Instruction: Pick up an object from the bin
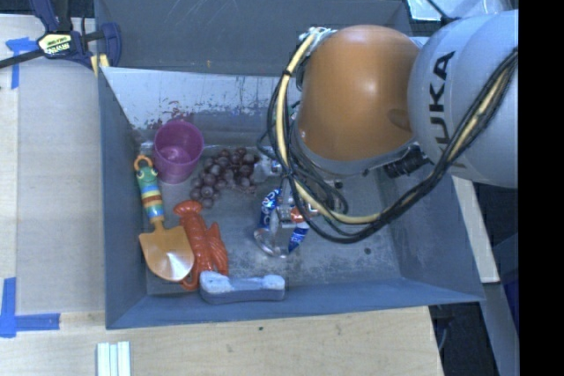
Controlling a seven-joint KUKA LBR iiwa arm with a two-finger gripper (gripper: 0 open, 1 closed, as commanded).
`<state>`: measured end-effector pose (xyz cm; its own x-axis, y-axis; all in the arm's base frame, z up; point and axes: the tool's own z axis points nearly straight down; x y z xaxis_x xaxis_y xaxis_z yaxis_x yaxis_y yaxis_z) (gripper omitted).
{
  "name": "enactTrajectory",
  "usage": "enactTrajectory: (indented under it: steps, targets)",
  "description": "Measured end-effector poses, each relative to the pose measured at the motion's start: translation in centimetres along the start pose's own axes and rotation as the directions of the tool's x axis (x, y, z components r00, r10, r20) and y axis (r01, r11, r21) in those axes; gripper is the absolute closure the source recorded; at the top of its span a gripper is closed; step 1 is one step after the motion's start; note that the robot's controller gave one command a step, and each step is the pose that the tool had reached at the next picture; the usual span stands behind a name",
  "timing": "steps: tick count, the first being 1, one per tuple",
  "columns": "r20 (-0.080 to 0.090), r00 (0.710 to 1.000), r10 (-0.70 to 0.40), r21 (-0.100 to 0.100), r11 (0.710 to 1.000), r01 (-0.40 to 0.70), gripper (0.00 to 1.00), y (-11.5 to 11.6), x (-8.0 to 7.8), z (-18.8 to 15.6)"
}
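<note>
- Where the floor of the grey bin (123, 189) lies barest, mid-right, the arm's orange cover (357, 92) hangs.
- Gripper (284, 223): beneath that cover; whether spread or closed cannot be told.
- Crumpled blue-and-white wrapper (270, 205): directly under it, grapes (225, 170) just left.

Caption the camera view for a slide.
Robot arm above a crumpled blue-and-white wrapper in a grey metal bin, near dark grapes and a purple plastic cup.
</note>
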<state>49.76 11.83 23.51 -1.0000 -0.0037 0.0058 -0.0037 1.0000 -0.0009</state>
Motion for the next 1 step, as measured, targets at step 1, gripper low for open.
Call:
enactTrajectory:
  steps: [1]
  targets:
    - [0.009,1.000,0.003,-0.002,1.000,-0.003,0.00,-0.06,-0.21,-0.41]
